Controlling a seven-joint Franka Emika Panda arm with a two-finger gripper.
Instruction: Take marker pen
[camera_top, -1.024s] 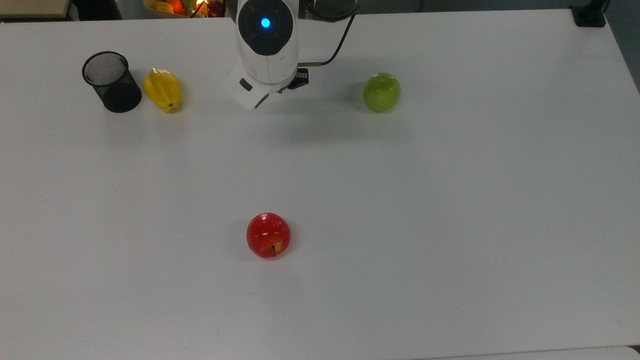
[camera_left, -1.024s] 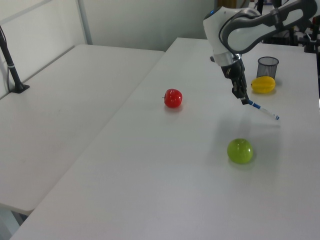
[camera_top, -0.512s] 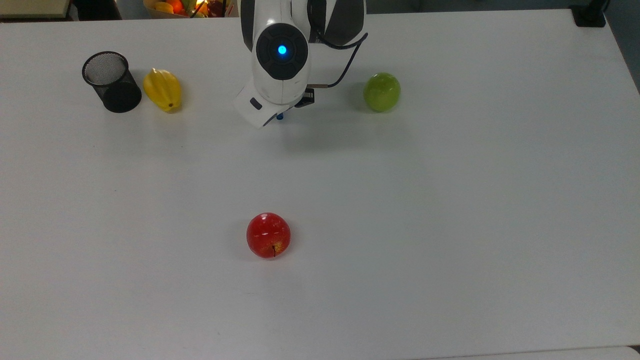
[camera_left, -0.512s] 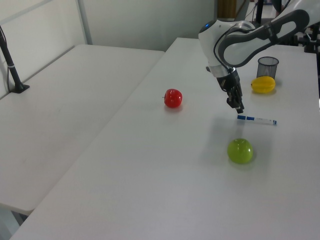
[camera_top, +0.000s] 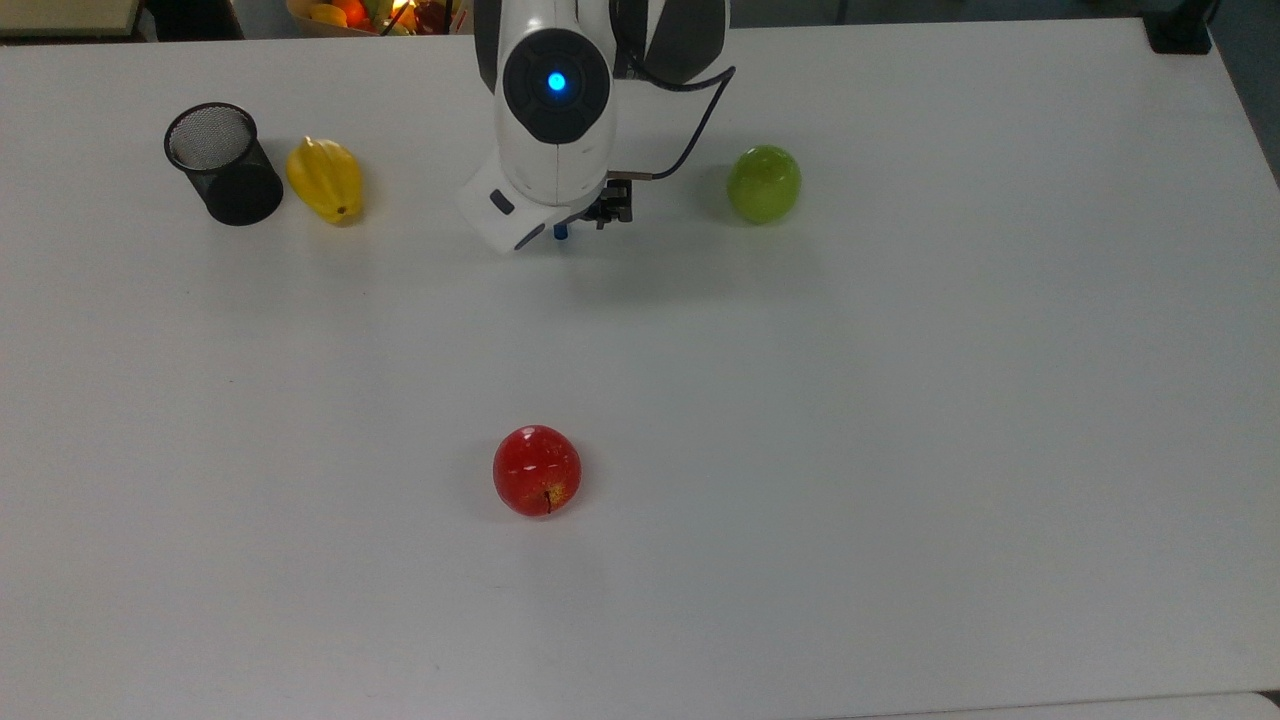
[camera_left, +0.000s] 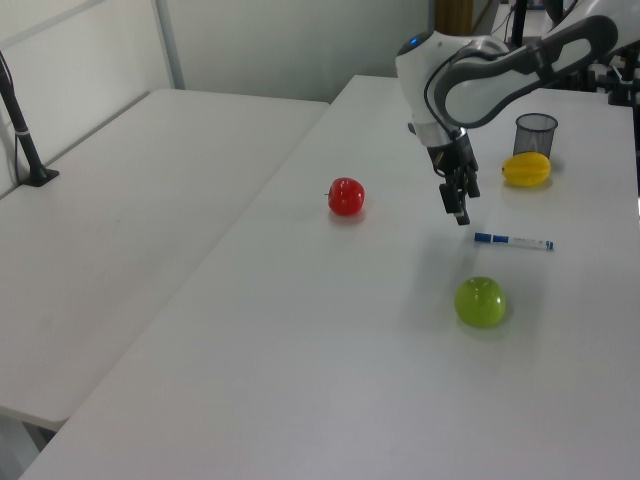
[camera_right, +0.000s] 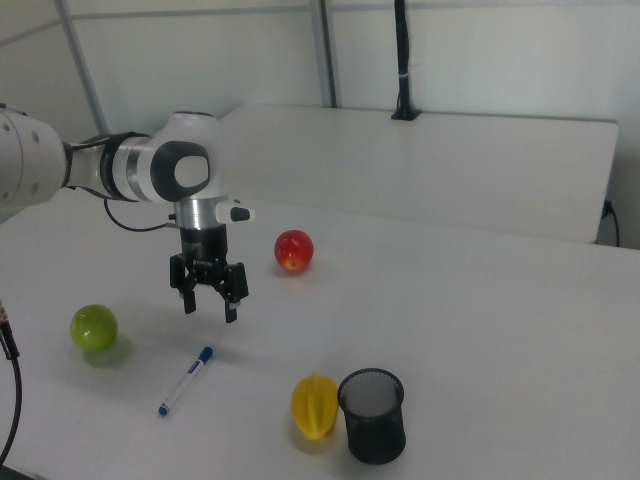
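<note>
Fruit and a mesh cup are spread around the white table: a red apple well out toward the top view's lower middle, a green apple near the arm on the top view's right, and a yellow starfruit just beside a black mesh pen cup on the top view's left. The marker pen lies flat on the table, with nothing touching it, between the green apple and the starfruit in the right view. The pincer hangs above the table a little past the pen's blue cap, fingers spread apart and holding nothing. In the top view the arm's white wrist housing covers nearly all of the pen, leaving a small blue tip at its lower edge. The pen's blue label band carries no readable writing. A bowl of fruit is cut off at the top view's upper edge.
</note>
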